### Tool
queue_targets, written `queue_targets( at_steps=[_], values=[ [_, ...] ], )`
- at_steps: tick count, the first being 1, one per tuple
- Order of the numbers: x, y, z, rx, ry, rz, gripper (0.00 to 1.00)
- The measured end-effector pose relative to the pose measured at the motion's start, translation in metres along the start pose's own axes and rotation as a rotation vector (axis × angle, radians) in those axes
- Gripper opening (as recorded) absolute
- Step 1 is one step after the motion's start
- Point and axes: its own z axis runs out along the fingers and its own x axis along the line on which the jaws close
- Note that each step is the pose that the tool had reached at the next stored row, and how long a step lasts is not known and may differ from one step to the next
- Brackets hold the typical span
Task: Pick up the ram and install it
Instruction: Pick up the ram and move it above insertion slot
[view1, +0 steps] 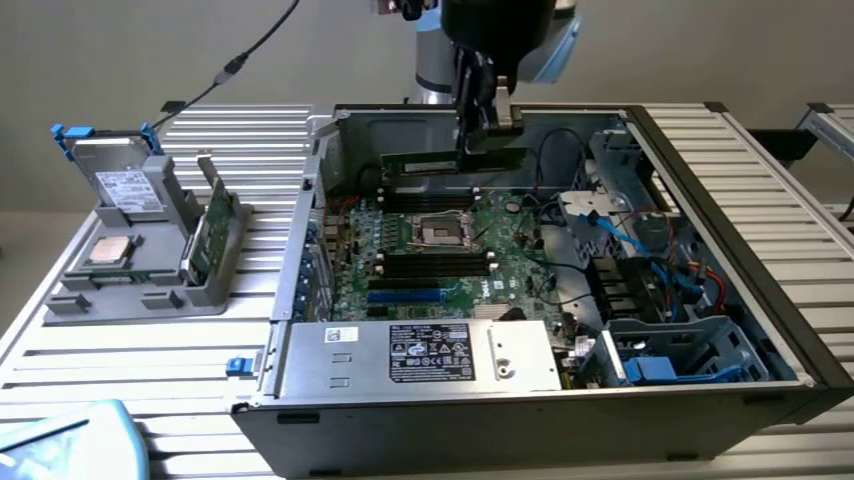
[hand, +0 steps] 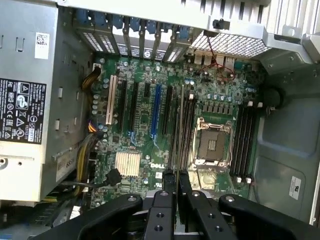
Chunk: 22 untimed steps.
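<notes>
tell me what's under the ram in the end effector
The ram, clamped in the end effector, hangs over the motherboard: black memory slots, with the open processor socket beside them. The strip straight below its edge is covered.

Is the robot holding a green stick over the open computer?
Yes, the fingers pinch the ram above the motherboard inside the open case.

The robot's silver-grey cylindrical metal arm (view1: 430, 62) is wearing a pale blue rounded plastic joint cap (view1: 558, 48) beside a bulky black wrist housing (view1: 501, 25). The black metal two-fingered gripper (hand: 175, 174) is showing flat, slim parallel fingers (hand: 162, 201), each carrying small round screw holes, while two thick, rounded black outer links (hand: 100, 217) are flaring sideways, with round pivot pins at their ends.
</notes>
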Motion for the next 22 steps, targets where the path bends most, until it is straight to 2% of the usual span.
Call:
queue_targets(
  at_steps=[4, 7, 13, 15, 19, 22],
  values=[
    [-0.002, -0.0072, 0.0069, -0.007, -0.0009, 0.004, 0.15],
    [-0.004, -0.0097, 0.0104, -0.018, -0.0022, 0.007, 0.15],
    [-0.01, -0.0111, 0.0145, -0.0607, -0.0071, 0.017, 0.15],
    [-0.011, -0.0118, 0.0166, -0.0713, -0.0085, 0.021, 0.15],
    [-0.011, -0.0137, 0.021, -0.0817, -0.0096, 0.031, 0.15],
    [-0.011, -0.0151, 0.0245, -0.0848, -0.0086, 0.038, 0.15]
  ],
)
